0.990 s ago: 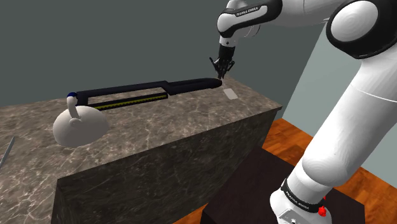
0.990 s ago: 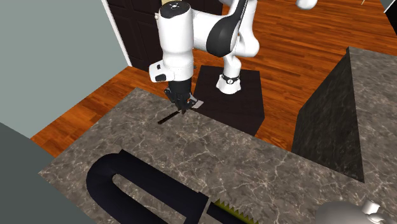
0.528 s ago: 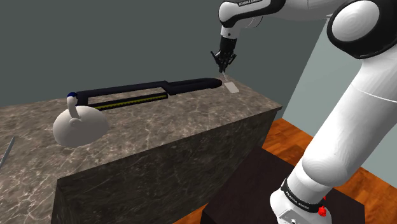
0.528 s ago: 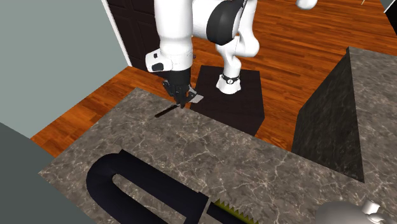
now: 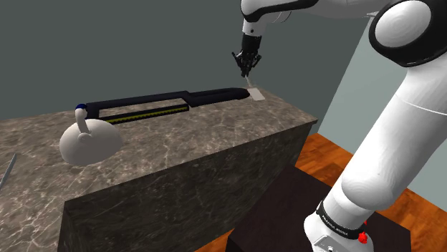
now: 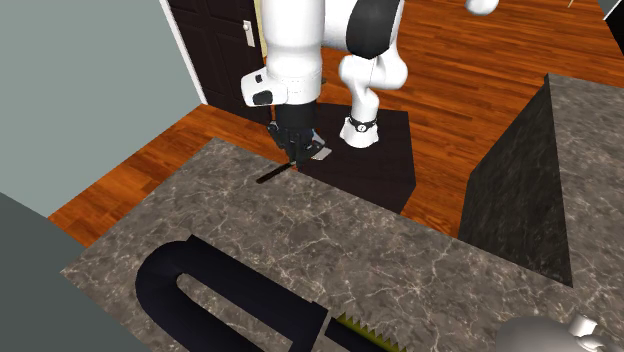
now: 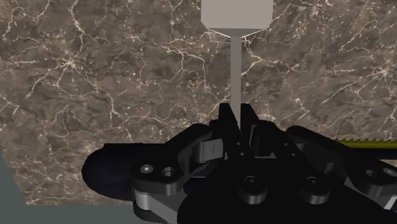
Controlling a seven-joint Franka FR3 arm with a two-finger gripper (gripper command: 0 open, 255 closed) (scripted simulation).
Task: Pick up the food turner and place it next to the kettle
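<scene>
Food turner (image 5: 254,92): pale grey, flat squarish blade on a thin straight stem. The end effector (image 5: 248,70) clasps the stem, and the blade sticks out roughly level to one side, clear of the marbled worktop (image 5: 179,150).

Kettle (image 5: 88,142): whitish, rounded body with an upright handle. It stands on the worktop, well apart from the turner.

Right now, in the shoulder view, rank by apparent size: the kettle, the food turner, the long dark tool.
Largest: long dark tool, by far.
Then: kettle, nearer the camera.
Smallest: food turner, farthest away, yet plainly smallest.
</scene>
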